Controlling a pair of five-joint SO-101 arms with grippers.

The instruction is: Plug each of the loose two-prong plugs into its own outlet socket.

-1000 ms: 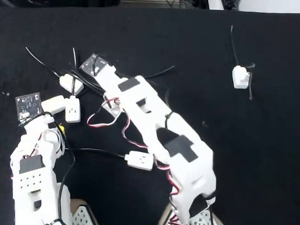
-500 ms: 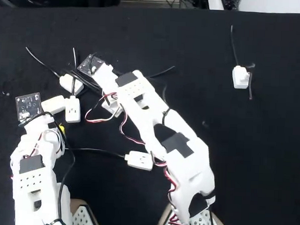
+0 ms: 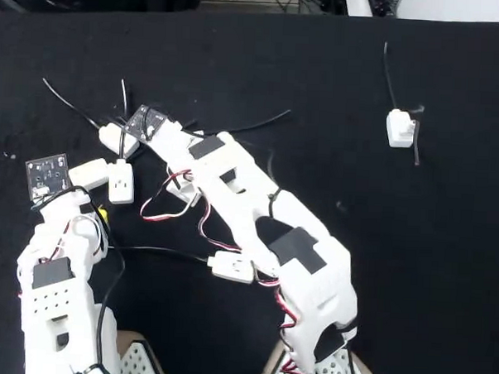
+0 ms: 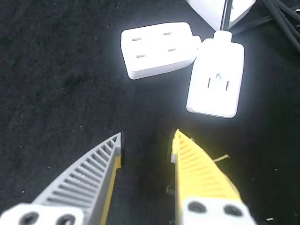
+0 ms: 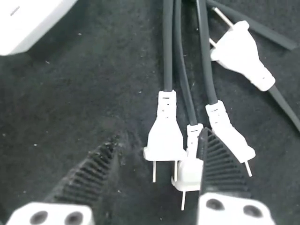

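Note:
Several white two-prong plugs on black cords lie side by side on the black table. One plug (image 5: pixel 164 138) sits between the fingers of my right gripper (image 5: pixel 157 140), which is open just over it. A second plug (image 5: pixel 189 171) and a third plug (image 5: pixel 229 133) lie partly under one black finger (image 5: pixel 215 168). A fourth plug (image 5: pixel 241 54) lies farther off. My left gripper (image 4: pixel 145 140) is open above bare table, short of a two-socket block (image 4: pixel 157 49) and a single outlet (image 4: pixel 215 84). In the high view the right arm (image 3: pixel 233 186) stretches over the cord cluster at the left.
More outlet blocks lie about: one outlet (image 3: pixel 119 138) by the right wrist, one outlet (image 3: pixel 232 267) on a cord under the right arm, and a far outlet (image 3: pixel 399 127) at the back right. Black cords (image 3: pixel 71 105) fan out at the back left. The right half of the table is open.
The right arm has swung its wrist to the left and slightly nearer, toward the outlets and cords at the left. The left arm has kept still.

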